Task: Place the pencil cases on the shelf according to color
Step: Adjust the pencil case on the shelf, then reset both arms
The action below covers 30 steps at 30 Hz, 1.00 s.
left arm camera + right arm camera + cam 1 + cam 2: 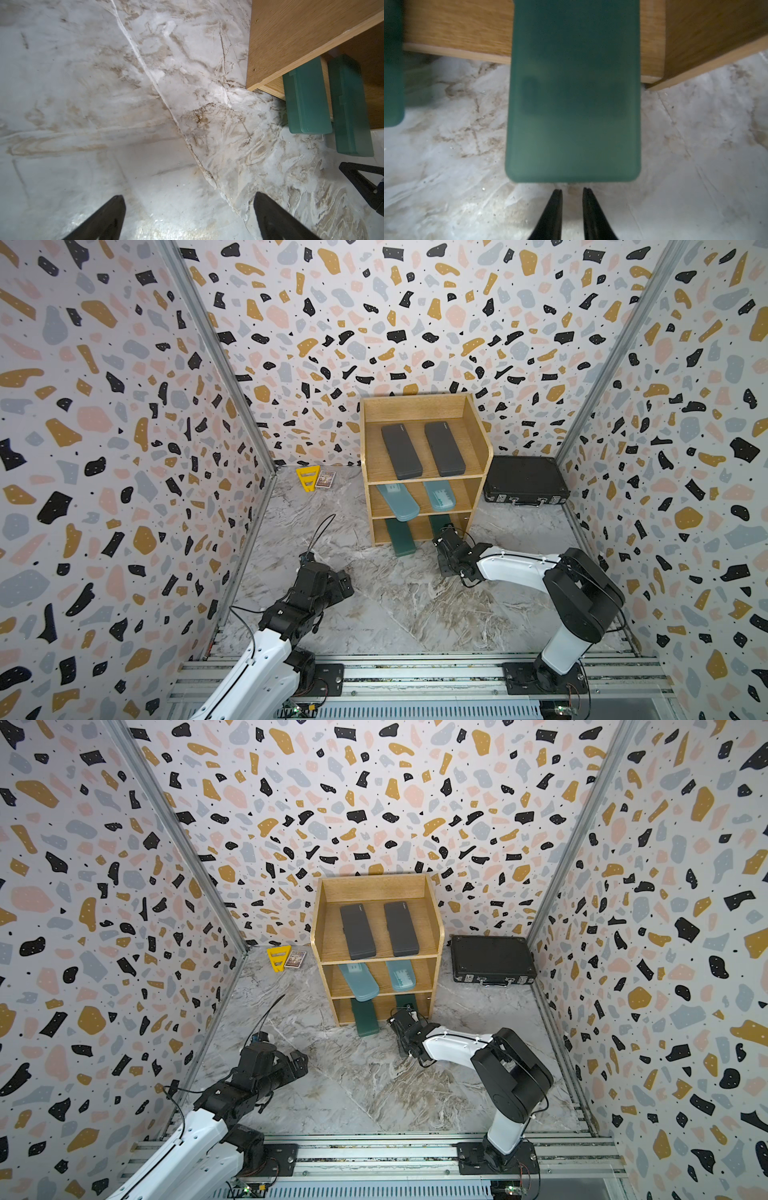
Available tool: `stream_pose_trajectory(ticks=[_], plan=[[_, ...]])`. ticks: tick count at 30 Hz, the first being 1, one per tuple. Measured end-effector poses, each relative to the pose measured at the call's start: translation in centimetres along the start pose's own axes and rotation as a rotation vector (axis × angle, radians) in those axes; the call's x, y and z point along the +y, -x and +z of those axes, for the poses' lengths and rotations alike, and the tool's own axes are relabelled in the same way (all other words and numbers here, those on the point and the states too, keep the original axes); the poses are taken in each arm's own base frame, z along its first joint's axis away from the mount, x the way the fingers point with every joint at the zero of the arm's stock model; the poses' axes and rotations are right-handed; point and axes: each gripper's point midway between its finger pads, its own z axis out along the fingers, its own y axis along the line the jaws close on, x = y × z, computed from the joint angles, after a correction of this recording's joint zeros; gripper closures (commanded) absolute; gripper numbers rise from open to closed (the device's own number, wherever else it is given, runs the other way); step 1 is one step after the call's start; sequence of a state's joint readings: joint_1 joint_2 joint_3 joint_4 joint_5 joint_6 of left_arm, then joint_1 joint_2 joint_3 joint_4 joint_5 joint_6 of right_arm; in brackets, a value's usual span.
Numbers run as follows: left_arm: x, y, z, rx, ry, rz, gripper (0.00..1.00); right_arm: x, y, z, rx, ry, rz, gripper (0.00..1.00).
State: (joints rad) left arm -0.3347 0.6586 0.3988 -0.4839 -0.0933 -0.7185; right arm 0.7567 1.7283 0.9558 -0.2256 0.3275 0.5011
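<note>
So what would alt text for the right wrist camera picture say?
A dark green pencil case sticks out of a wooden shelf over a marbled floor. The right gripper, jaws slightly apart, sits just short of its end.

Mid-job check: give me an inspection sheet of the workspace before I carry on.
Surface: grey marbled tabletop, creased.
Job's things: wooden shelf; two dark grey cases top tier; two light blue cases middle tier; two green cases bottom tier, both sticking out in front.
Clutter: yellow triangular piece, small card box, black briefcase beside the shelf.
Grippers: left gripper open over bare surface; right gripper fingers barely apart, empty, at one green case's end, contact unclear.
Cables: black loop above left wrist; thin cable along right arm.
Surroundings: terrazzo-print walls, metal rail in front.
</note>
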Motion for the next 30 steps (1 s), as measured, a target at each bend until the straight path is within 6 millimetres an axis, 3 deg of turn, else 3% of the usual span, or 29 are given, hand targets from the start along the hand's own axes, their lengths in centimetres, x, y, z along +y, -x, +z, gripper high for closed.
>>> stream_pose_trajectory(ticks=[16, 17, 19, 21, 24, 30], plan=[[0.4, 0.7, 0.2, -0.035, 0.033, 0.016, 0.00, -0.4, 1.6, 1.3, -0.050, -0.002, -0.027, 0.75], [0.4, 0.7, 0.3, -0.034, 0.035, 0.019, 0.00, -0.4, 1.5, 1.4, -0.047, -0.002, -0.029, 0.72], [0.4, 0.8, 0.4, -0.037, 0.035, 0.023, 0.00, -0.4, 1.5, 1.4, -0.045, 0.004, -0.034, 0.48], [0.3, 1.0, 0.4, -0.045, 0.034, 0.028, 0.00, -0.1, 1.6, 1.1, -0.051, 0.024, -0.034, 0.34], [0.1, 1.2, 0.3, -0.048, 0.030, 0.048, 0.00, -0.2, 1.4, -0.1, -0.074, 0.059, -0.024, 0.26], [-0.3, 2.6, -0.2, -0.091, 0.032, 0.074, 0.00, -1.5, 1.5, -4.1, -0.143, 0.090, 0.001, 0.22]])
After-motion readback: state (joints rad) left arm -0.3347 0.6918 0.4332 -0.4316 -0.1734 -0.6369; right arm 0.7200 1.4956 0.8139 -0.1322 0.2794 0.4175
